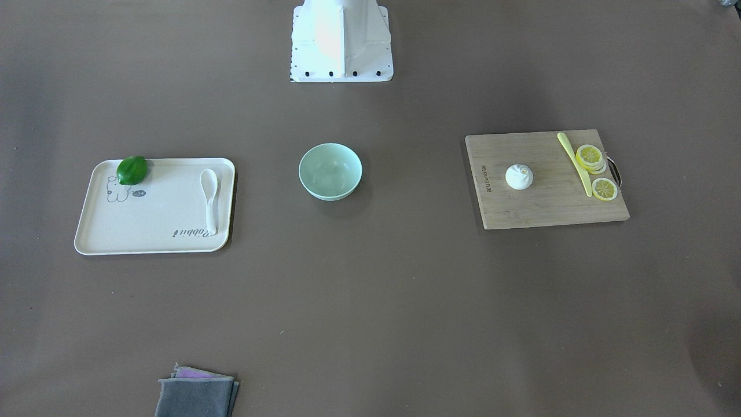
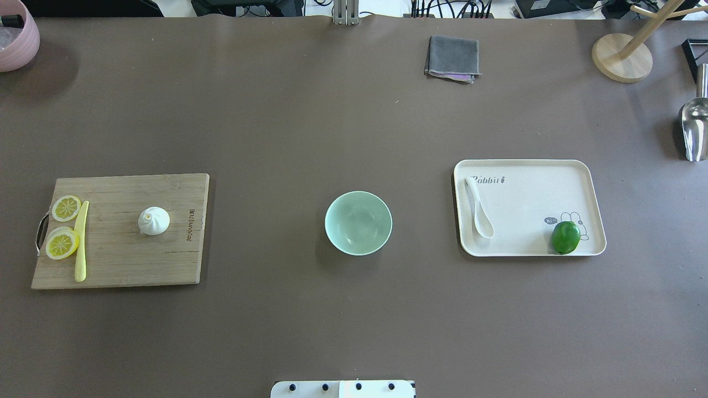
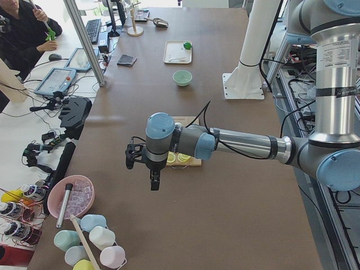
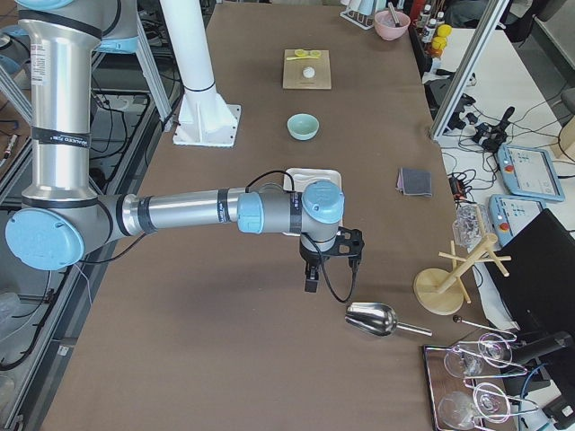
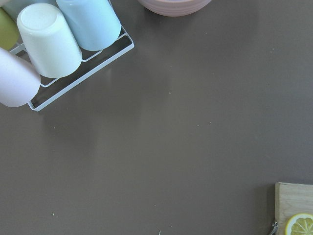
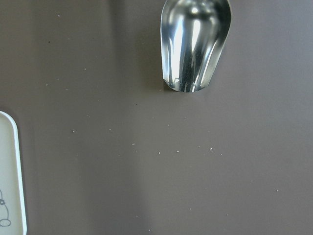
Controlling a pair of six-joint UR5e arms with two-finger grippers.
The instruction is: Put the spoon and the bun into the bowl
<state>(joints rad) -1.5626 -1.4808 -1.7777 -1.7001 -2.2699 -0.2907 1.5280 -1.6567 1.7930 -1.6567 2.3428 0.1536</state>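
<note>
The white spoon (image 1: 209, 197) lies on a cream tray (image 1: 156, 226); it also shows in the overhead view (image 2: 479, 210). The white pleated bun (image 1: 518, 176) sits on a wooden cutting board (image 1: 538, 208), also seen from overhead (image 2: 154, 220). The empty mint-green bowl (image 2: 358, 223) stands between them at the table's middle. My left gripper (image 3: 154, 180) hangs above the table past the board's outer end. My right gripper (image 4: 311, 283) hangs past the tray, near a metal scoop. Both grippers show only in the side views, so I cannot tell whether they are open or shut.
A green lime (image 2: 565, 237) is on the tray. Lemon slices (image 2: 62, 243) and a yellow utensil (image 2: 81, 240) lie on the board. A folded grey cloth (image 2: 452, 57), a metal scoop (image 6: 195, 44), a wooden stand (image 2: 622, 55), a pink bowl (image 2: 14, 36) and a cup rack (image 5: 49, 44) sit at the table's edges.
</note>
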